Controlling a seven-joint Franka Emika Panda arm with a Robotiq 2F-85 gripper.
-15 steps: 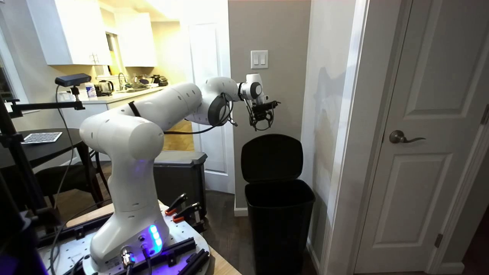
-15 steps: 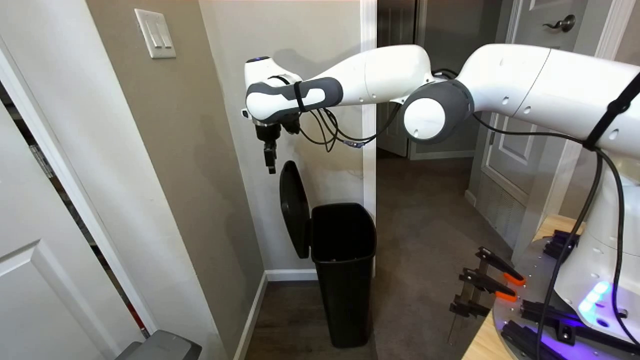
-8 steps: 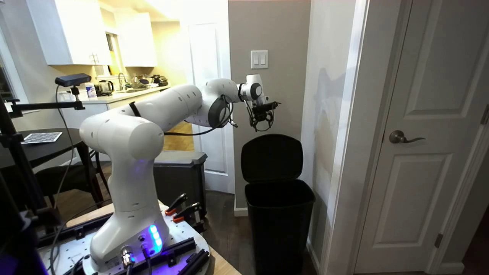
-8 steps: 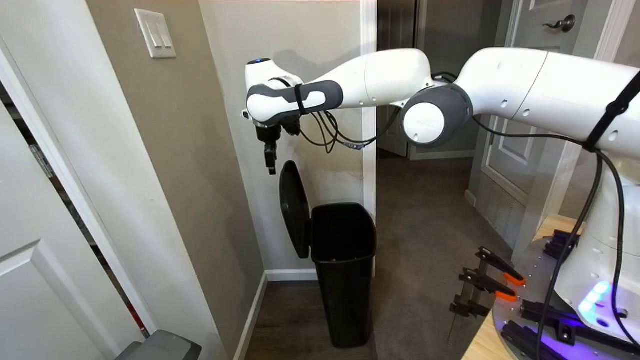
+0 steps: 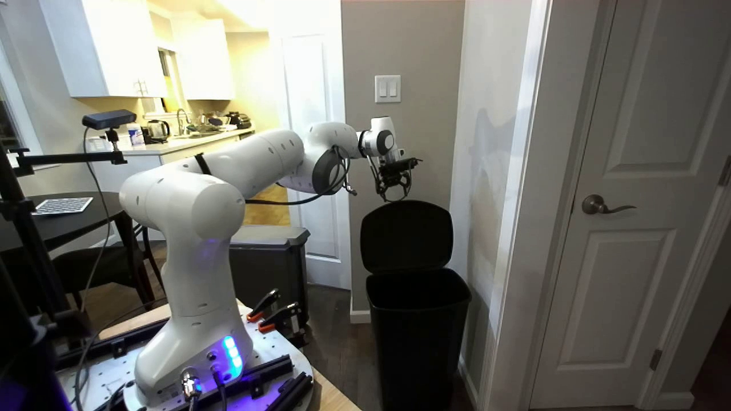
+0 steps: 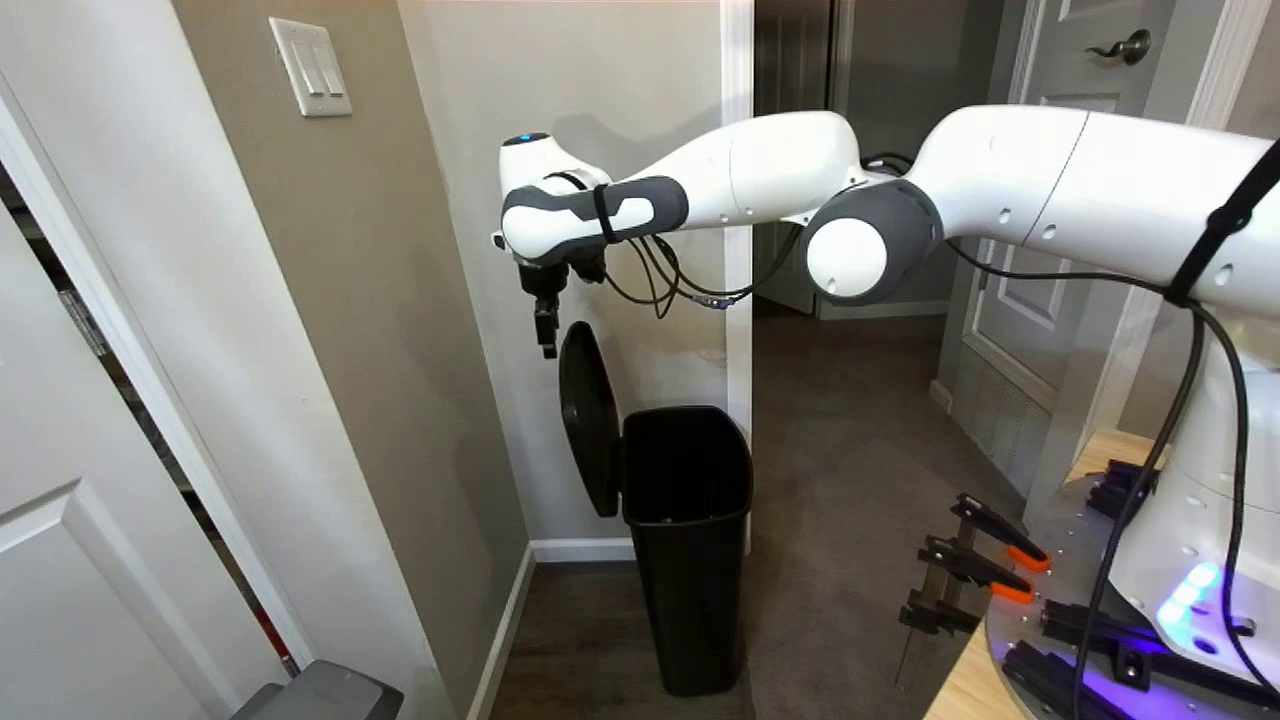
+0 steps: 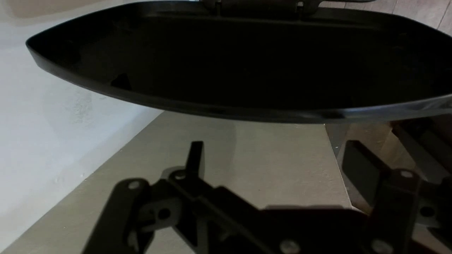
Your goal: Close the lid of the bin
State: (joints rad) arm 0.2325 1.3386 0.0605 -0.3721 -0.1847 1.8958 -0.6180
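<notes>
In the wrist view the tool (image 7: 277, 155) is hanging with its jaws spread apart, and the lid (image 7: 240, 70) is showing at its twelve o'clock; in an exterior view the lid is standing open near the tool's five o'clock and leaning back from the bin (image 6: 690, 600)

Taupe wall (image 5: 425, 51), dark floor (image 5: 342, 325), white cupboards (image 5: 123, 57)

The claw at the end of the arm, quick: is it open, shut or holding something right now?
Gripper: open and holding nothing, its jaws spread wide apart; the black lid is not in its grasp.
</notes>
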